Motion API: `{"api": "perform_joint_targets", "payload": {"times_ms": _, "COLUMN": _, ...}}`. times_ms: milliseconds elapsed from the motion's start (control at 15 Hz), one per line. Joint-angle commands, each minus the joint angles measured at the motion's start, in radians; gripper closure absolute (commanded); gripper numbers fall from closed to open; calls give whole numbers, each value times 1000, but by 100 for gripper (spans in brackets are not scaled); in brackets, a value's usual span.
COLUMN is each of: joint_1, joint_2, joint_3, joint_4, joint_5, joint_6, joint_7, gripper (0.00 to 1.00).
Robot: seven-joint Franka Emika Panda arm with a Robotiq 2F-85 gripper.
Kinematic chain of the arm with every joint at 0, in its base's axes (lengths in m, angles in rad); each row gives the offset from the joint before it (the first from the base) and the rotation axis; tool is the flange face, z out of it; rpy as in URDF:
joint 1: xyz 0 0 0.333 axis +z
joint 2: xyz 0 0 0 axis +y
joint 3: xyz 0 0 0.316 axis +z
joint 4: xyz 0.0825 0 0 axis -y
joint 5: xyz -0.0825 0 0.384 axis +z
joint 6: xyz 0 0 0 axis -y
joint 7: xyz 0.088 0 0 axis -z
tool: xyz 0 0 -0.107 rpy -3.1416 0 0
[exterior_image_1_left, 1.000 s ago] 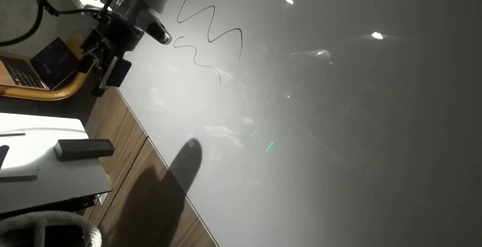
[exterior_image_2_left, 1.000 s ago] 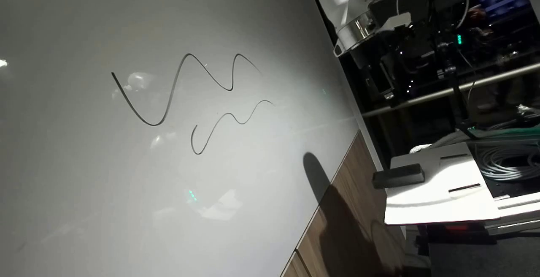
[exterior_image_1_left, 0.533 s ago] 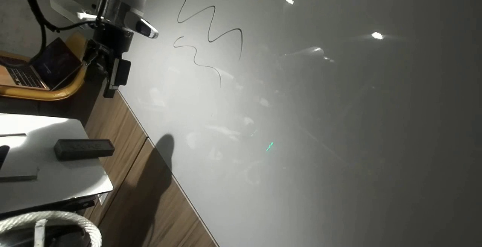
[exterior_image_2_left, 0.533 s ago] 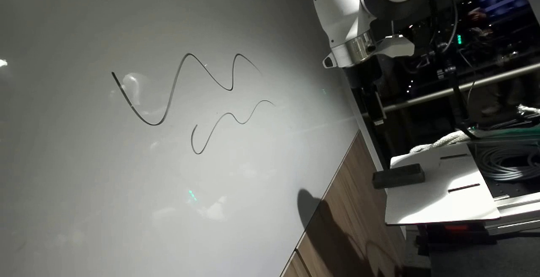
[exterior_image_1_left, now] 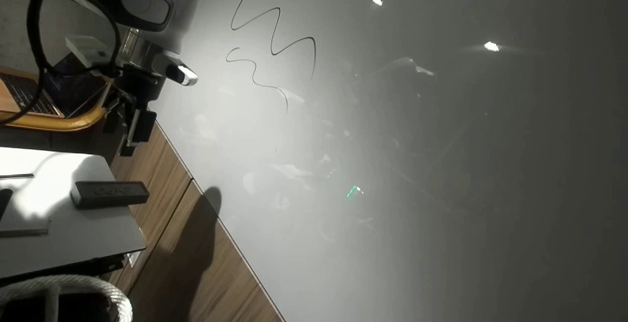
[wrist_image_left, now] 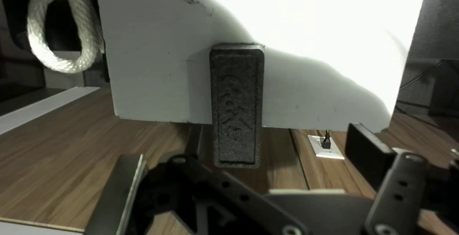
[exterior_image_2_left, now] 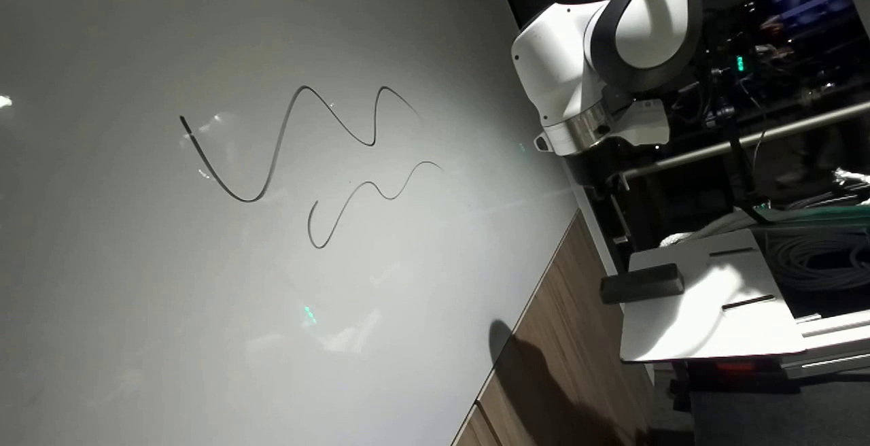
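Observation:
My gripper (wrist_image_left: pixel 247 152) stands open with nothing between its fingers; the pads (wrist_image_left: pixel 369 152) are wide apart. Beyond them in the wrist view lies a dark grey oblong block (wrist_image_left: pixel 236 106) with raised lettering, like a board eraser. It rests on a white plate (wrist_image_left: pixel 154 88) and juts out past the plate's edge. In both exterior views the gripper (exterior_image_1_left: pixel 122 133) hangs above the block (exterior_image_1_left: pixel 110 195), apart from it. Partly hidden in shadow, the gripper (exterior_image_2_left: pixel 615 215) is up from the block (exterior_image_2_left: pixel 642 284) there too.
A glossy whiteboard (exterior_image_1_left: pixel 392 238) bears two wavy black lines. Wood panelling (exterior_image_1_left: pixel 230 268) adjoins it. A rope loop (wrist_image_left: pixel 86 30) hangs beside the plate, and a white socket with a plug (wrist_image_left: pixel 324 149) is on the wood. A laptop (exterior_image_1_left: pixel 29 93) sits on a yellow-edged chair (exterior_image_1_left: pixel 73 123).
The arm has come down in both exterior views, bringing the gripper nearer the block and plate. Its shadow on the board and panelling has shifted. The block has stayed put and the jaws remain open.

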Motion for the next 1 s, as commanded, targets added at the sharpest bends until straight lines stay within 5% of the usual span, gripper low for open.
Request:
{"api": "perform_joint_targets", "payload": {"times_ms": 0, "joint_1": -21, "joint_2": 85, "joint_3": -53, "joint_4": 1, "joint_5": -27, "joint_6": 61, "joint_7": -30, "gripper": 0}}
{"api": "perform_joint_targets", "payload": {"times_ms": 933, "joint_1": -16, "joint_2": 311, "joint_3": -158, "joint_4": 2, "joint_5": -142, "joint_6": 236, "joint_7": -77, "gripper": 0}}
